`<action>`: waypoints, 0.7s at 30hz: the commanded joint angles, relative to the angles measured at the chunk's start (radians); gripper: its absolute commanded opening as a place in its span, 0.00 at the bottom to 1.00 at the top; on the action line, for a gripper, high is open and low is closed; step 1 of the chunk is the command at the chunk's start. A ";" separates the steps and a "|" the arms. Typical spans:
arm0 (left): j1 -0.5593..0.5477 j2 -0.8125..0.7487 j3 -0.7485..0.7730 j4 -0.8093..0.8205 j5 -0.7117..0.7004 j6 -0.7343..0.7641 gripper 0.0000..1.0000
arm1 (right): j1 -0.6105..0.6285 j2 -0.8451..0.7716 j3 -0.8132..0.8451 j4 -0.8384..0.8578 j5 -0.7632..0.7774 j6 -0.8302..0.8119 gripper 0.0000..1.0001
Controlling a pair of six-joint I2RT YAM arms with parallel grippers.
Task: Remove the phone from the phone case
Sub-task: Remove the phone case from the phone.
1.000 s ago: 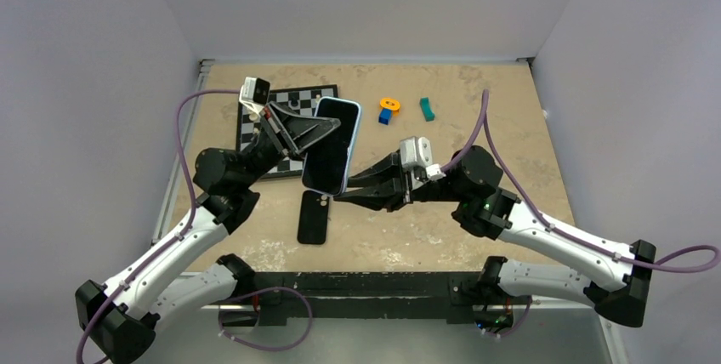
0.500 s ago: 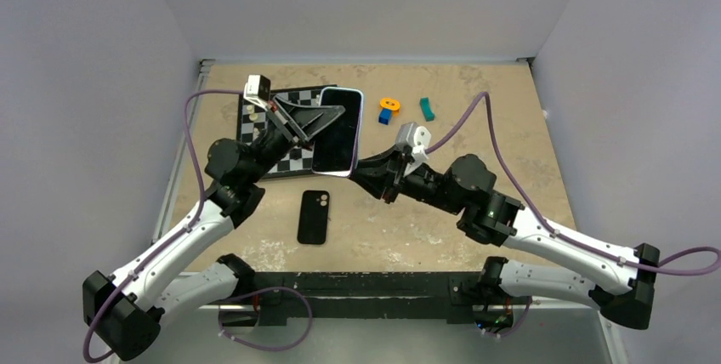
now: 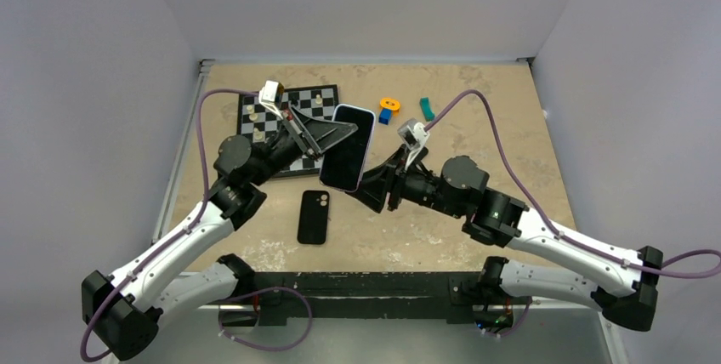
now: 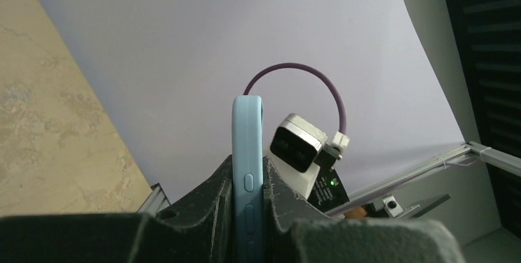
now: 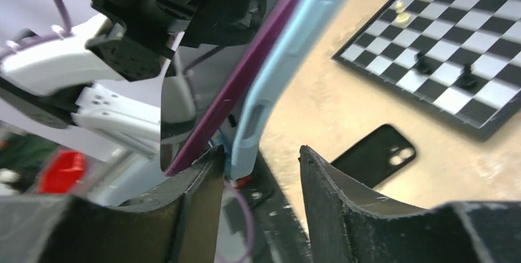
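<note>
My left gripper (image 3: 327, 136) is shut on a phone in a light blue case (image 3: 349, 147) and holds it up above the table, dark screen toward the top camera. In the left wrist view the case's side edge (image 4: 247, 146) stands clamped between my two fingers. My right gripper (image 3: 377, 191) is open at the phone's lower right corner. In the right wrist view the blue case corner (image 5: 270, 78) sits between the jaws, against the left finger (image 5: 203, 189). A purple phone edge (image 5: 228, 100) shows slightly apart from the case there.
A black phone-shaped slab (image 3: 313, 217) with camera lenses lies flat on the table below the held phone, and it also shows in the right wrist view (image 5: 375, 155). A chessboard with pieces (image 3: 255, 122) lies at the back left. Orange-and-blue (image 3: 388, 107) and teal (image 3: 427, 109) blocks lie at the back.
My left arm has carried the cased phone to the right. My right wrist has turned from level to pointing up-left and my right gripper has opened at the phone's lower right corner.
</note>
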 commanded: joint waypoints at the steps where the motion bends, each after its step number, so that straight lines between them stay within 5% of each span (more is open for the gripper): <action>1: -0.052 -0.088 0.029 0.007 0.053 0.011 0.00 | -0.037 -0.086 -0.052 -0.058 0.038 0.277 0.52; 4: -0.050 -0.089 -0.014 0.042 0.010 -0.009 0.00 | -0.037 -0.140 -0.060 -0.111 0.038 0.364 0.54; 9: -0.050 -0.094 -0.040 0.037 -0.036 -0.001 0.00 | -0.037 -0.234 -0.141 0.032 -0.060 0.431 0.56; 17: -0.050 -0.101 -0.051 0.020 -0.036 0.011 0.00 | -0.036 -0.220 -0.164 0.183 -0.179 0.492 0.32; 21: -0.049 -0.097 -0.050 0.018 -0.032 0.016 0.00 | -0.036 -0.187 -0.168 0.252 -0.210 0.510 0.29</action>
